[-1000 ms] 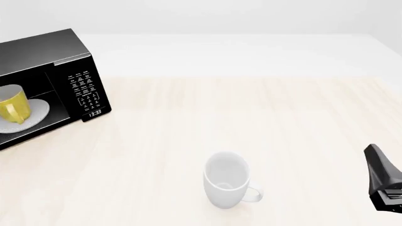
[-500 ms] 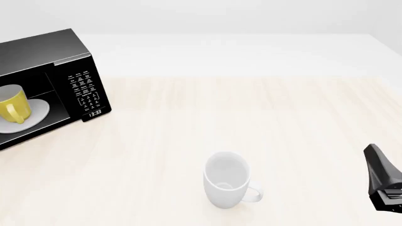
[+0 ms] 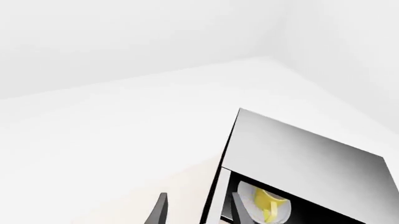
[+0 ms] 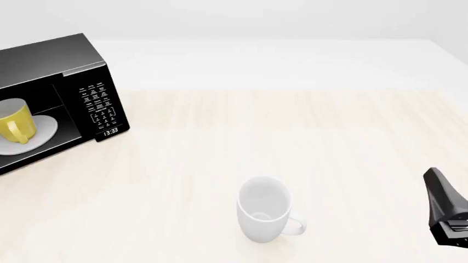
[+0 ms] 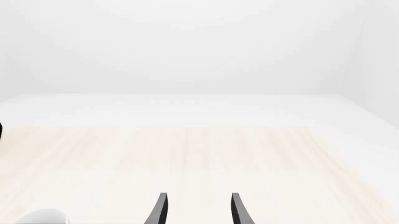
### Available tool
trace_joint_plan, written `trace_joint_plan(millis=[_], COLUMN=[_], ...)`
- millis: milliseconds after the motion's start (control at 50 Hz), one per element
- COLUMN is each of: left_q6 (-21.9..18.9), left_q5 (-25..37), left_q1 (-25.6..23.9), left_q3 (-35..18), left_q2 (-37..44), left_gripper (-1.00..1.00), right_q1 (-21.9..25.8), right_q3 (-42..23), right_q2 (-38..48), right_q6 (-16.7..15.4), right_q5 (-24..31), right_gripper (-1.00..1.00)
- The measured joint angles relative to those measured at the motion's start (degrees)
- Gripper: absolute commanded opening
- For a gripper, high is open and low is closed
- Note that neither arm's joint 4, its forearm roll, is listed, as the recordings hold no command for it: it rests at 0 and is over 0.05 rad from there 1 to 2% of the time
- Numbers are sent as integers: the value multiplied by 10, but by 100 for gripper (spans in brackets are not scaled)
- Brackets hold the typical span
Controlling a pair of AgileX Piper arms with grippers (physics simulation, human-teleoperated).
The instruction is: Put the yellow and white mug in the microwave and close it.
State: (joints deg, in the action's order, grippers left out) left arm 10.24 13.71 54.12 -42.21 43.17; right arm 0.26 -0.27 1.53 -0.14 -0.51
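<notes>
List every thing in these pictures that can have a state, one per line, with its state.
Microwave: door open, clock lit.
Yellow mug: upright on the plate inside the microwave, handle towards the camera.
Plate: flat inside the microwave, under the mug.
White mug: upright on the table, empty.
Left gripper: fingers apart, empty.
Right gripper: fingers apart, empty.

The mug (image 4: 15,121) sits on the plate (image 4: 40,129) inside the microwave (image 4: 69,71); a second mug (image 4: 264,208) stands well right of the microwave, nearer the arms.

Glossy black microwave (image 4: 51,71) on pale matt wood-grain table (image 4: 292,142).
</notes>
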Motion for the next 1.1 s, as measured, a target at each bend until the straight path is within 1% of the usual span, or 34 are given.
trace_joint_plan(millis=[260, 720, 920, 1100], left_q6=[-17, -74, -83, -87], left_q5=[-10, -19, -23, -25], left_q1=[49, 130, 162, 173], left_q3=[-10, -23, -26, -17], left_q2=[38, 109, 140, 160], left_gripper=[100, 100, 100, 100], right_q1=[0, 0, 0, 0], right_q3=[0, 0, 0, 0], right_q2=[0, 1, 1, 1], right_q6=[0, 0, 0, 0], right_q5=[0, 0, 0, 0], right_gripper=[100, 100, 100, 100])
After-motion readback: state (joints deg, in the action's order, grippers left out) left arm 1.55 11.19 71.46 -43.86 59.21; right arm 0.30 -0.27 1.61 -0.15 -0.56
